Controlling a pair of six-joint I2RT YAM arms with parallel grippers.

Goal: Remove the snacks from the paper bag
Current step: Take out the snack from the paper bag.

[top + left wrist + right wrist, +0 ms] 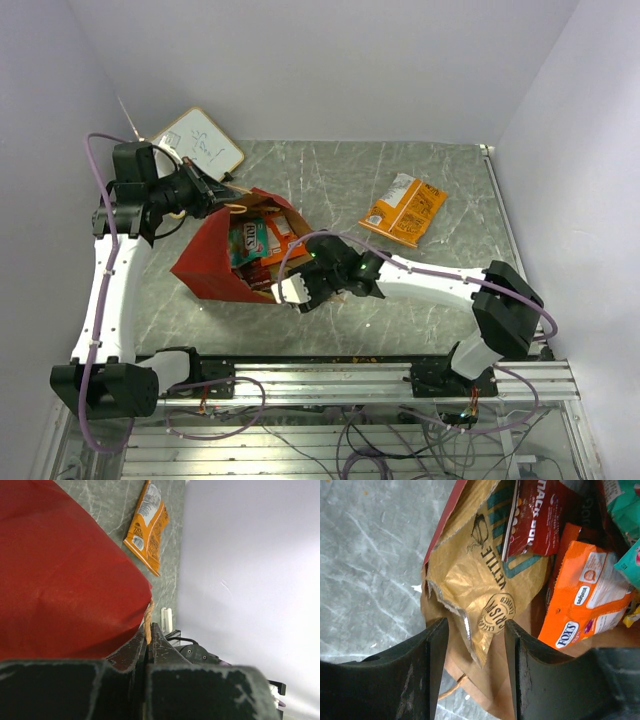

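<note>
Red paper bag (205, 270) lies on its side on the desk (445, 326), left hand (149, 630) clenched on its handle (148, 614); the nearer right hand (476, 630), released, straddles a tan snack packet (470, 575) whose length runs straight away into the bag.

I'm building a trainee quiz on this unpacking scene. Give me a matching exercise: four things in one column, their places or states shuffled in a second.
Things:
1. tan Kettle packet
2. lone orange packet
3. bag handle
4. whiteboard

Places:
A. far left corner of the table
B. pinched in the shut left gripper
C. between the right gripper's open jaws, at the paper bag's mouth
D. flat on the table, outside the bag

Pairs: 1-C; 2-D; 3-B; 4-A
</note>
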